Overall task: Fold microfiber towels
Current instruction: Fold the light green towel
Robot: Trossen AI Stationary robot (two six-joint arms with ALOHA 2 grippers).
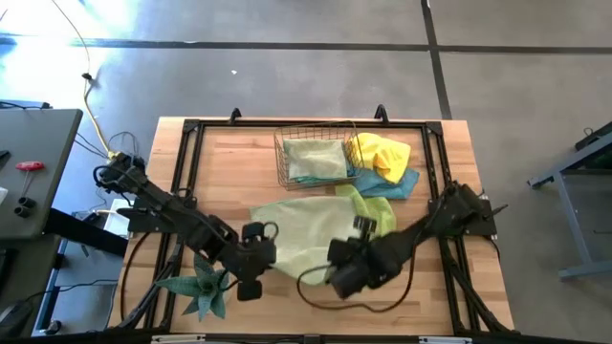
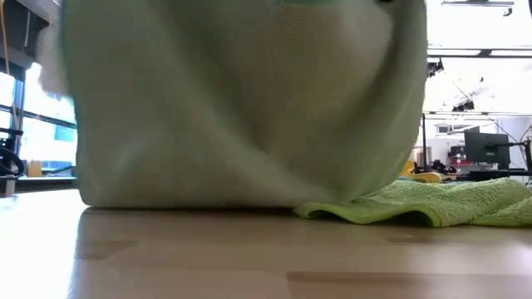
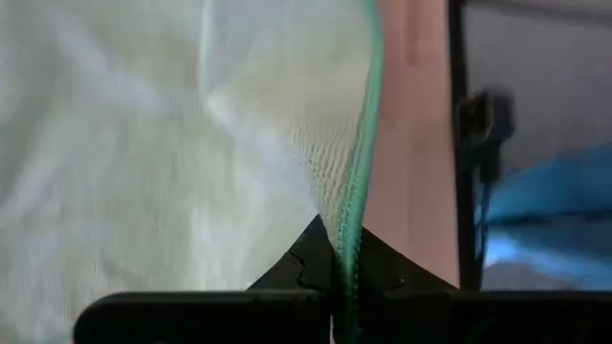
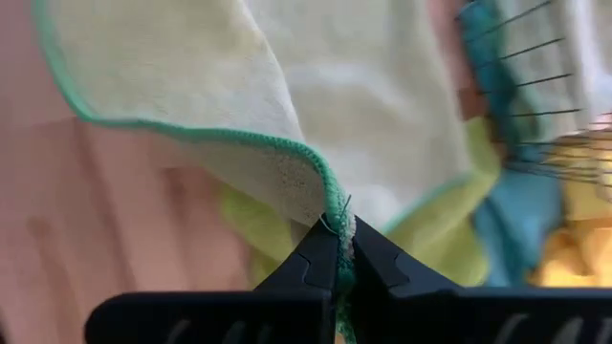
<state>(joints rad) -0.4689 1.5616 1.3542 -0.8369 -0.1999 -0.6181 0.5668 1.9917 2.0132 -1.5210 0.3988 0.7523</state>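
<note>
Pale green towel (image 1: 301, 229) near centre of wooden surface (image 1: 229, 162), pinched by left end effector (image 3: 342, 277) and right end effector (image 4: 339, 263), each clamped on its green-stitched hem. Best kept taut, corners level, while folding. Wrist views reveal pinches; overhead shows copper wire basket (image 1: 287, 167) beyond.

Bright daylight washes out windows at the low view's left; both wrist views are soft, blurred close up.
</note>
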